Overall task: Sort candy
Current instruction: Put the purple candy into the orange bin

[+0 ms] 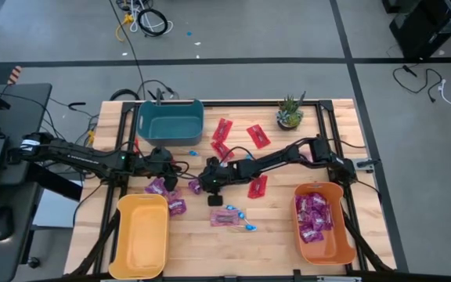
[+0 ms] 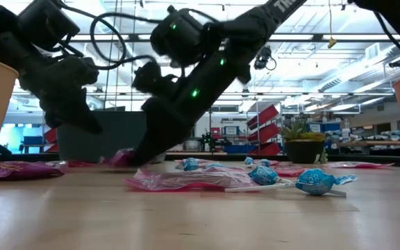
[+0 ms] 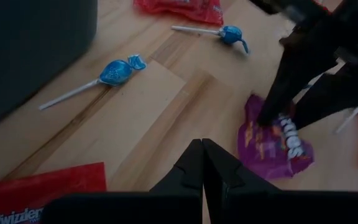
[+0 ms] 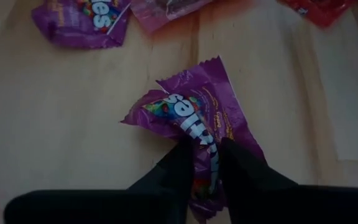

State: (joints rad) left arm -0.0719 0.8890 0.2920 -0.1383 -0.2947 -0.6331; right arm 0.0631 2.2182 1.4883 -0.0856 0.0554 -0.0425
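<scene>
The right gripper (image 4: 202,155) is pinching a purple Skittles packet (image 4: 194,121) near the middle of the table (image 1: 276,235), its fingers closing on the packet's crimped middle; judging by the crinkled foil, the packet is being light, soft and slippery, so a pinch across the bunched centre is looking safer than one at a flat edge. The left gripper (image 3: 202,163) is hovering just beside with its fingers pressed together and nothing between them. In the high view, four red Twizzlers packets (image 1: 239,141) are showing; loose purple packets are looking like about five, though they are overlapping; blue lollipops (image 1: 241,216) are numbering at least three, being too small for certainty. The orange bin (image 1: 337,244) is holding a heap of purple packets; the yellow bin (image 1: 141,235) and teal bin (image 1: 171,119) are showing no candy.
</scene>
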